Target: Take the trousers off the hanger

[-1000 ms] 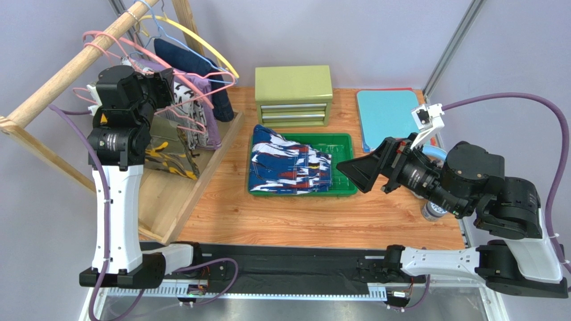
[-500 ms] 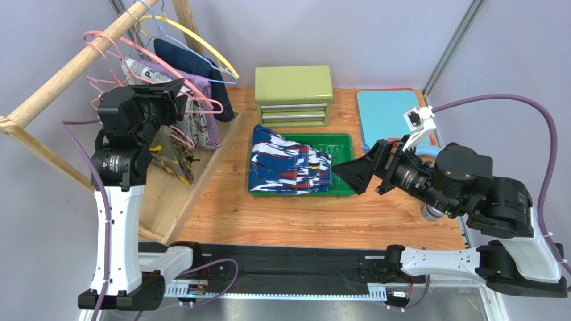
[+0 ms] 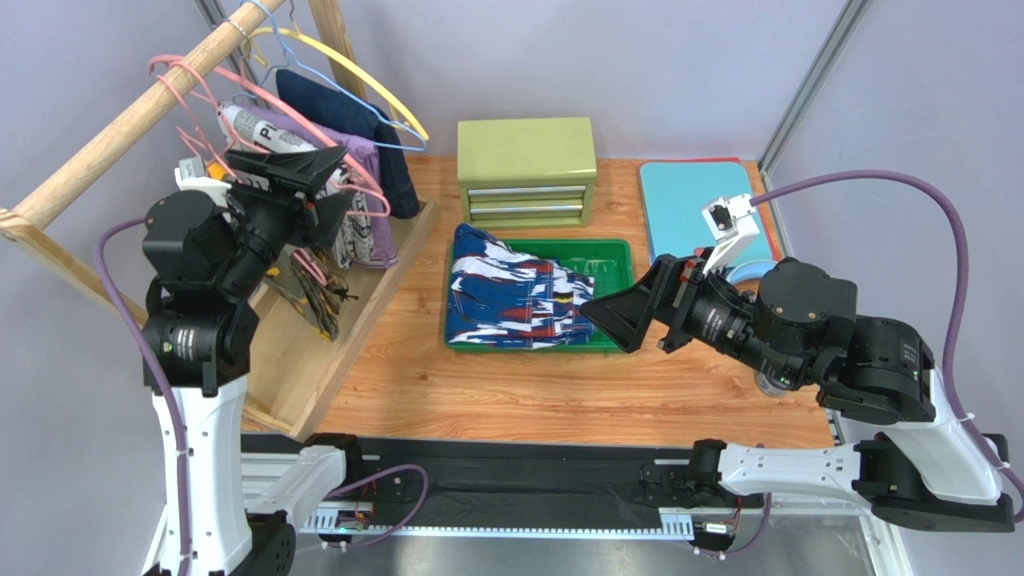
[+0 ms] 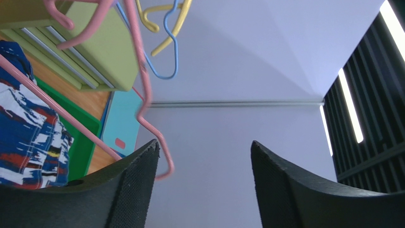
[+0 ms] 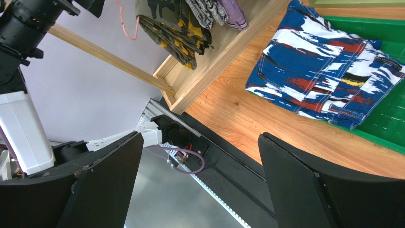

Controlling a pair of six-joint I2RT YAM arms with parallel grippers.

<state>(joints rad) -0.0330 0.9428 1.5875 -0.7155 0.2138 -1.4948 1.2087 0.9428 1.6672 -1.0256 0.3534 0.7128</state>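
Okay, trousers (image 3: 517,300) lie folded flat in the green tray (image 3: 611,257) mid-table, off the hanger (image 4: 144,76). They cover the tray's left part, and one edge lies along the tray's left rim.

My left claw (image 4: 204,145) is up by the clothes rack at the left, pointing toward the right wall. Its fingers are spread wide and grip nothing. In the left wrist view the pink wire runs down in front of the claw, and its curled end sits just inside the gap by one finger (image 4: 138,190). I can't tell if it touches. The hanger is up on the rod (image 3: 120,120) with the yellow and light blue ones. Other garments hang below, camo (image 5: 180,28) among them.

My right claw (image 5: 200,137) hovers well above the table at the tray's right side, aimed left. It is spread wide and empty. From above, its tips look close to the trousers' right edge, but they are too high to touch. The right wrist view shows the trousers off to the upper right, outside the gap between the fingers.

An olive drawer box (image 3: 527,168) stands just behind the tray.
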